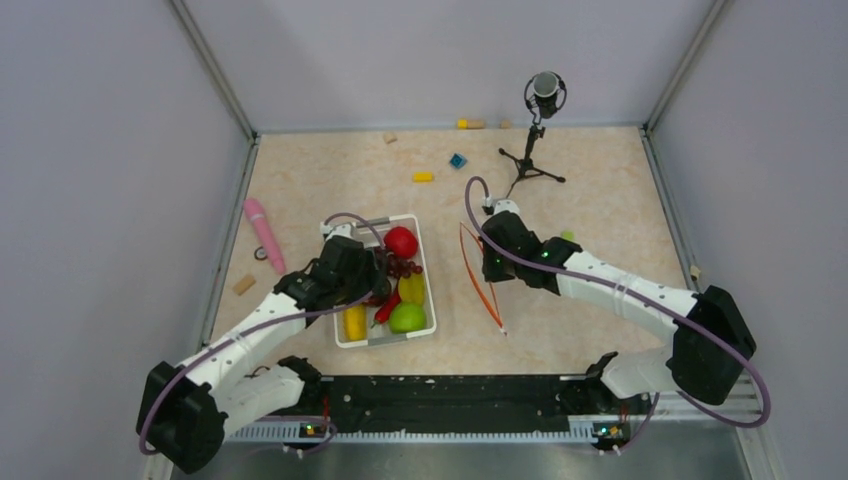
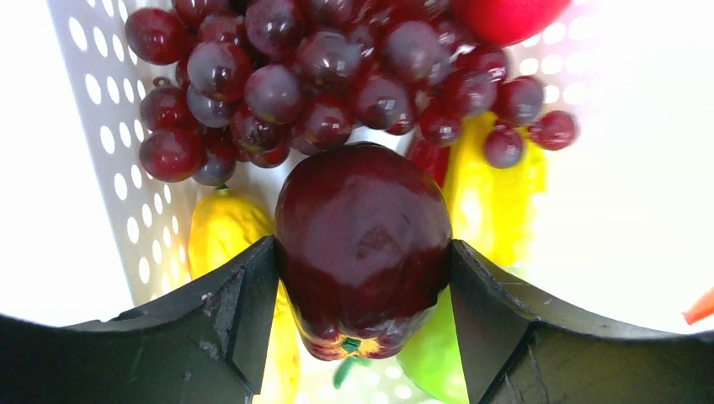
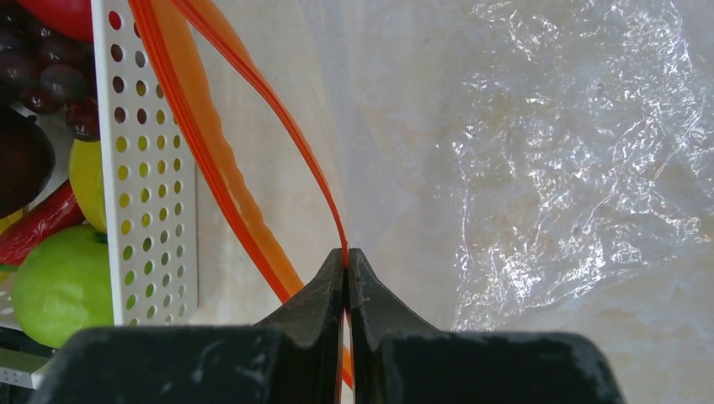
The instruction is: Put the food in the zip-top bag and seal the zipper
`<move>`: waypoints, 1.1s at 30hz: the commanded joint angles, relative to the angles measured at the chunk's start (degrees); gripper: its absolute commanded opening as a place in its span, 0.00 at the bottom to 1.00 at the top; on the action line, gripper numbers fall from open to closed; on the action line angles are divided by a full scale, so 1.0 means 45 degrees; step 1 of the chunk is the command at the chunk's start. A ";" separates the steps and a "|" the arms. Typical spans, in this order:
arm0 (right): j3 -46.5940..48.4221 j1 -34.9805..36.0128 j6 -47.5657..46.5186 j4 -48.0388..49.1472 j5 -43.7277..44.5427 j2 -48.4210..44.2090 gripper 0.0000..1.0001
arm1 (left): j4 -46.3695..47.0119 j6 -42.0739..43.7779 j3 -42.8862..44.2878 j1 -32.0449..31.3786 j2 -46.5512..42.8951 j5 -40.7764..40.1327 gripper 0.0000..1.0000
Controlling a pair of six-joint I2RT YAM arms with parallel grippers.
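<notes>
The food [image 1: 404, 300] sits in a white perforated basket [image 1: 428, 336] near the front of the table [image 1: 600, 200], just ahead of the left arm's base. From above, the left gripper [image 2: 364, 252] covers the basket's left half and hides what lies under it. Its wrist camera shows the maroon fruit [image 2: 362, 202] between the two black fingers [image 2: 244, 303], both inner faces against its sides. Whether the fruit is off the basket floor cannot be told. That view is washed out to white at both edges. Around the fruit lie yellow pieces [image 2: 223, 231], and beyond it the dark grapes [image 2: 295, 76]. The green fruit [image 1: 407, 318] is at the basket's near end and the red apple [image 1: 401, 241] at its far end.

The left arm reaches forward and to the right, wrist bent down over the basket. The right arm stretches leftward across the table, low.

The zip-top bag [image 3: 572, 168] lies right of the basket. From above its clear film barely shows, only the orange zipper [image 3: 206, 160]. The right gripper [image 3: 346, 257] is pinched tight on one strand of that zipper, holding the mouth apart.

Farther back are a pink stick [image 1: 264, 233], small blocks [image 1: 423, 177] and a microphone on a tripod [image 1: 540, 130].
</notes>
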 commanded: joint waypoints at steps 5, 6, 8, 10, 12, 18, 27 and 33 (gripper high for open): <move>0.0471 -0.0102 0.0110 -0.0525 -0.0168 -0.0657 0.00 | 0.1136 0.0326 0.1202 -0.0179 -0.2895 0.1849 0.17; 0.0579 -0.0095 0.0114 -0.0608 -0.0329 -0.0668 0.00 | 0.1606 0.0394 0.1249 -0.0197 -0.3068 0.2558 0.17; 0.0834 -0.0097 0.0206 -0.0887 -0.0579 -0.0689 0.00 | 0.2706 0.0416 0.1327 -0.0243 -0.3133 0.3871 0.17; 0.1169 -0.0088 0.0334 -0.1320 -0.0674 -0.0661 0.00 | 0.3760 0.0402 0.1506 -0.0388 -0.2919 0.4847 0.17; 0.1461 -0.0103 0.0379 -0.1694 -0.0719 -0.0683 0.00 | 0.4335 0.0389 0.1825 -0.0615 -0.2393 0.5185 0.17; 0.2041 -0.0104 0.0793 -0.1947 -0.0985 -0.0763 0.00 | 0.6734 0.0200 0.2515 -0.1530 -0.0821 0.6105 0.15; 0.2360 -0.0088 0.0865 -0.1937 -0.1897 -0.1346 0.00 | 0.7544 -0.0259 0.3578 -0.2244 0.1603 0.5063 0.07; 0.2388 -0.0105 0.0827 -0.1891 -0.1761 -0.2075 0.00 | 0.7070 -0.0178 0.3857 -0.2334 0.2372 0.4594 0.06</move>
